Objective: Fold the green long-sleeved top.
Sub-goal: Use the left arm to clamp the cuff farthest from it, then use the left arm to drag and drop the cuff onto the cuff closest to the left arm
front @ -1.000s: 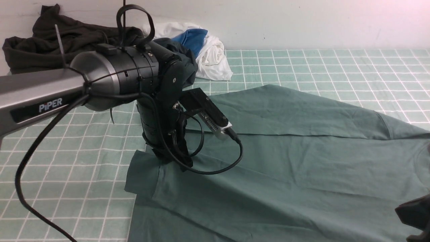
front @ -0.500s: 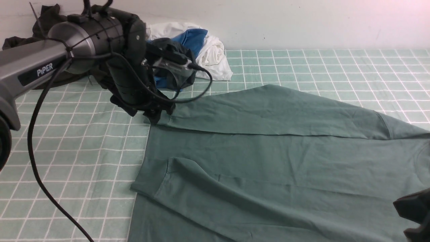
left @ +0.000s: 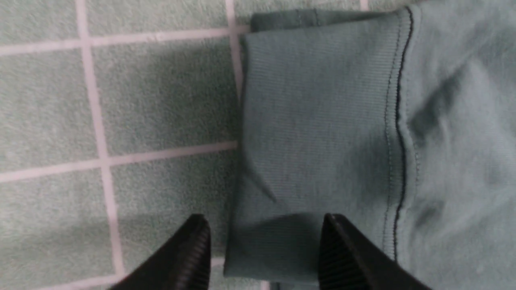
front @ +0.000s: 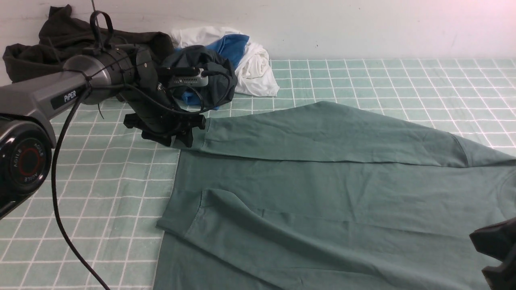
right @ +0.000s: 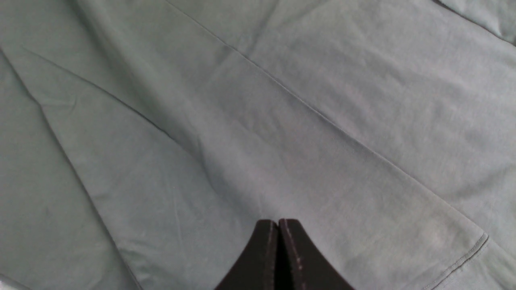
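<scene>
The green long-sleeved top point(front: 322, 189) lies spread flat over the middle and right of the table. One sleeve is folded along its far edge and the other lies slanting across its near part. My left gripper point(front: 181, 137) hangs over the far sleeve's ribbed cuff point(left: 314, 121) at the top's far left corner. It is open point(left: 262, 225), with one finger point(left: 193, 253) over the cloth-covered table and the other point(left: 346, 253) over the cuff. My right gripper point(front: 498, 251) shows at the near right, shut point(right: 278, 222) and empty above the top's body point(right: 242, 121).
A black-brown garment point(front: 60, 44), a dark teal-grey garment point(front: 213, 64) and a white and blue cloth point(front: 250, 56) are heaped against the back wall at the far left. A green checked cloth point(front: 100, 181) covers the table.
My left gripper has left the near sleeve's cuff, which now lies on the top's body. It moved away to the far sleeve's cuff and its jaws have opened. The right gripper stays put.
</scene>
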Robot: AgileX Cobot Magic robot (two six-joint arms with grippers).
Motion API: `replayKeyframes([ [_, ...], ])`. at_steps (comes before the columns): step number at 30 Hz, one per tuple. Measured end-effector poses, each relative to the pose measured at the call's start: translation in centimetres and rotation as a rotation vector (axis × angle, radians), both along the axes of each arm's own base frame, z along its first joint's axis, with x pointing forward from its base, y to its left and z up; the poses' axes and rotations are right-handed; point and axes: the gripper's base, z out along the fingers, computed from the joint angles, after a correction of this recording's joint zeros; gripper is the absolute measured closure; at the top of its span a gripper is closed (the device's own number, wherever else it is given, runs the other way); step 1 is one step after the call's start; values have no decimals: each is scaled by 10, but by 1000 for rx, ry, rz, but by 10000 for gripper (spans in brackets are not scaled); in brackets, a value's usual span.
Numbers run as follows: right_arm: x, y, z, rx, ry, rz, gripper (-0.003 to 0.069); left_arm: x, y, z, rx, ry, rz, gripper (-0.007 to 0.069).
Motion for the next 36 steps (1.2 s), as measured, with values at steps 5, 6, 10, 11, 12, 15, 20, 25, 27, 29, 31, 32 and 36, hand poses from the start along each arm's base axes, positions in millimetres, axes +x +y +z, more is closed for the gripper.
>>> replayKeyframes([
  [5,0,0,0,0,1,0,673,1,-1,-1,-5,-1,1,495],
  [6,0,0,0,0,1,0,673,2,-1,1,-5,-3,0,529],
  [10,0,0,0,-1,2,0,673,6,-2,15,-9,-15,-8,599],
  [11,0,0,0,0,2,-1,673,7,-2,19,-9,-15,-12,600],
  [12,0,0,0,2,3,-3,673,7,-2,23,-10,-16,-14,601],
  [15,0,0,0,4,4,-6,673,5,-2,39,-10,-11,-27,601],
  [20,0,0,0,6,-4,-7,673,-7,-3,64,-6,22,-56,601],
  [25,2,0,1,11,-22,-8,673,-34,-11,101,15,52,-131,601],
  [27,2,0,1,11,-22,-8,673,-49,-11,113,8,59,-138,601],
  [29,2,0,1,11,-22,-8,673,-76,-11,126,7,66,-146,601],
  [31,2,0,1,11,-21,-8,673,-110,-12,131,1,75,-159,601],
  [32,2,0,1,11,-21,-8,673,-123,-13,131,-4,81,-164,601],
  [36,1,1,1,23,-16,-9,673,-194,-22,113,-26,130,-213,601],
])
